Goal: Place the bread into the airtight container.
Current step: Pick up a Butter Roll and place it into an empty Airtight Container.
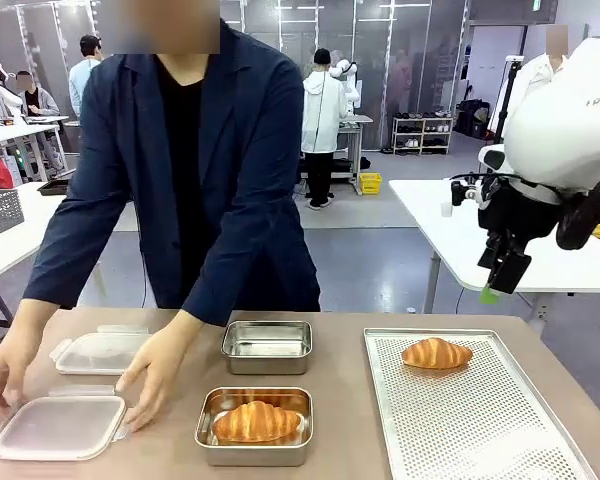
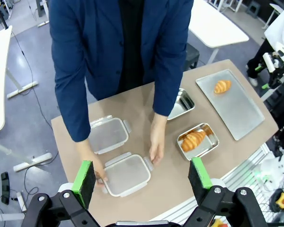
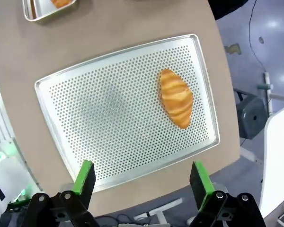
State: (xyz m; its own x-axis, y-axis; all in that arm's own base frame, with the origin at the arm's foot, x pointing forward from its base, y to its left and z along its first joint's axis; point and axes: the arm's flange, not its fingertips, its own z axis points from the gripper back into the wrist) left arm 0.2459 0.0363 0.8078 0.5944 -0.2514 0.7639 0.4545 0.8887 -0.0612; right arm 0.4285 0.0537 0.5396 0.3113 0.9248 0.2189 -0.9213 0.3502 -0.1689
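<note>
Steel, shallow and rectangular, the near container [image 1: 255, 457] at the lower centre of the front view already holds one golden croissant [image 1: 256, 421]. The matching far container [image 1: 267, 366] just behind it is empty. A second croissant [image 1: 436, 353] lies near the top of the perforated metal tray [image 1: 460, 420] at lower right, not yet moved. My right gripper [image 1: 495, 285] hangs at the right of the frame above the tray, jaws wide, holding nothing. My left gripper [image 2: 142, 175] is likewise spread wide and empty, high over the table. The person's hand [image 1: 150, 375] rests against a clear plastic lid [image 1: 60, 425] at lower left. Judged progress: roughly half, with one transfer left and neither container lidded
</note>
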